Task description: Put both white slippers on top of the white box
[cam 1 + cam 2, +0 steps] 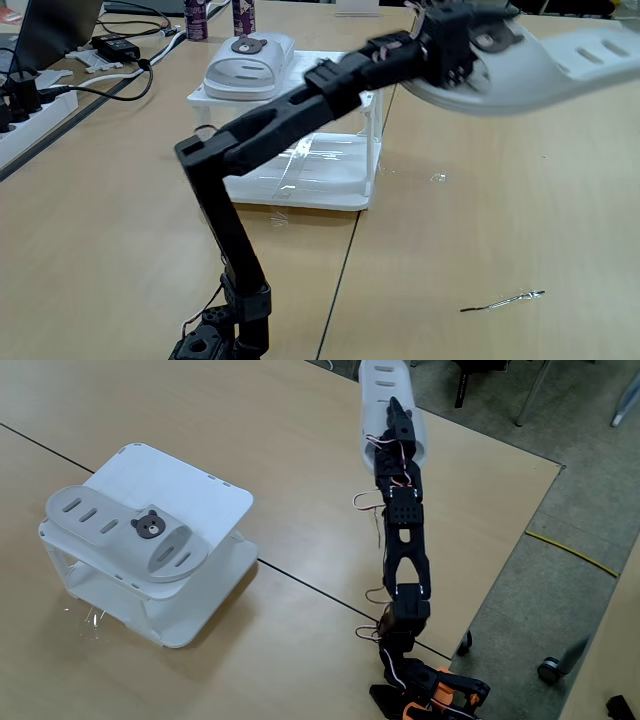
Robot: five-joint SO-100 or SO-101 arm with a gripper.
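One white slipper [125, 532] lay flat on top of the white box [215, 495], bear badge up (toward the box's 9 o'clock edge in a fixed view); the arm [290, 105] stretched out over the counter [500, 220], well clear of the box; the jaws [455, 50] were pinching the second slipper [560, 65], held aloft at 2 o'clock of the box in a fixed view; that slipper sat at 12 o'clock of the arm's base.

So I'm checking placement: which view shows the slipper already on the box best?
The high fixed view: the slipper lies fully visible on the white box, bear badge up. The low fixed view shows it foreshortened, partly behind the arm.
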